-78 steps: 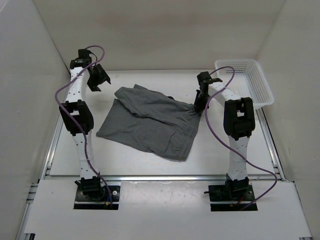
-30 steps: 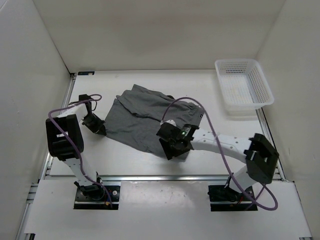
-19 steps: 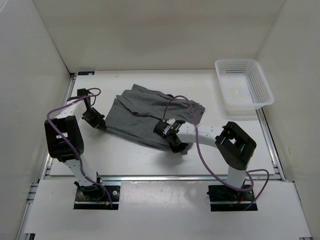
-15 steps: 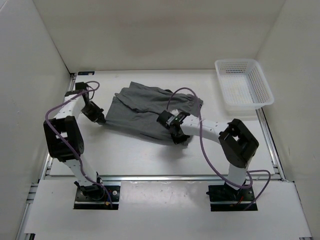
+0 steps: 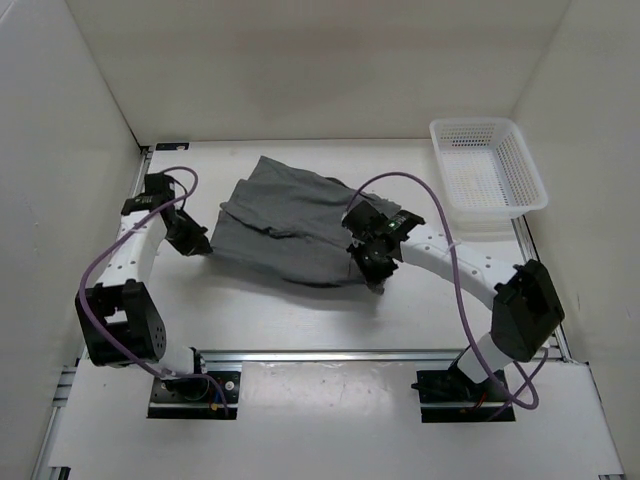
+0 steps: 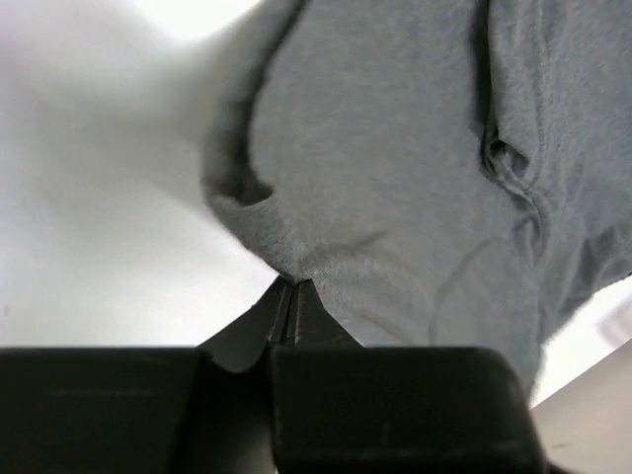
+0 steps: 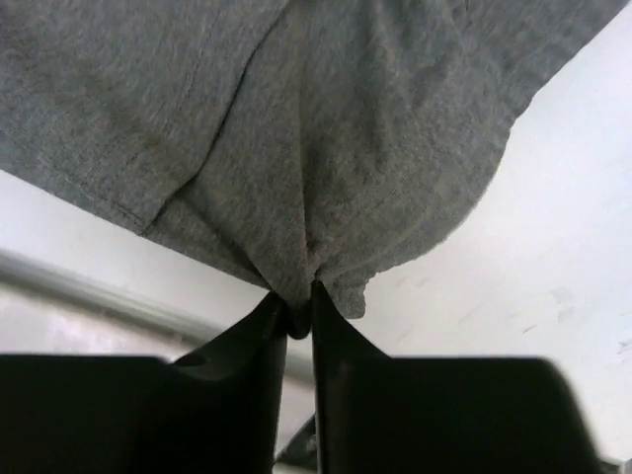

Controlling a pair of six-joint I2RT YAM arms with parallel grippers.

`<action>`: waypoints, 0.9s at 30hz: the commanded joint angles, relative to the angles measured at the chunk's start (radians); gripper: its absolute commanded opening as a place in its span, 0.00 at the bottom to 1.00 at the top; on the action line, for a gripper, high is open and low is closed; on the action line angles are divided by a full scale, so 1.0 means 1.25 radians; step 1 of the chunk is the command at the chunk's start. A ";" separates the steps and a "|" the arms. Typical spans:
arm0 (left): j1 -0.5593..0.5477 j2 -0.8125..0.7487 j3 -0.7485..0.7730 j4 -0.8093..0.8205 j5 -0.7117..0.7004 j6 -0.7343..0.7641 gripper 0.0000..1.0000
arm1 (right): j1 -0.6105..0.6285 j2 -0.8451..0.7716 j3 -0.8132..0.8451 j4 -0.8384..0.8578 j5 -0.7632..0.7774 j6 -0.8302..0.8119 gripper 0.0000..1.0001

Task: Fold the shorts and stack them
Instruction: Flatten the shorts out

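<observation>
The grey shorts (image 5: 285, 215) lie rumpled in the middle of the table, lifted at two near corners. My left gripper (image 5: 200, 243) is shut on the left corner of the shorts (image 6: 395, 168), the cloth pinched at the fingertips (image 6: 293, 286). My right gripper (image 5: 375, 265) is shut on the near right corner, where a bunch of the shorts (image 7: 326, 128) sits between its fingers (image 7: 296, 306) and the cloth hangs down from them above the table.
A white basket (image 5: 487, 180) stands at the back right corner. White walls enclose the table on three sides. A metal rail (image 5: 330, 355) runs along the near edge, ahead of both arm bases.
The right gripper closed on the near right corner of the shorts and lifted it back and to the right. The left gripper carried its corner slightly towards the back.
</observation>
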 commanded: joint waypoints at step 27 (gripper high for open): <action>-0.066 0.065 0.029 0.027 -0.020 -0.001 0.10 | -0.050 -0.019 0.002 -0.046 0.111 0.165 0.64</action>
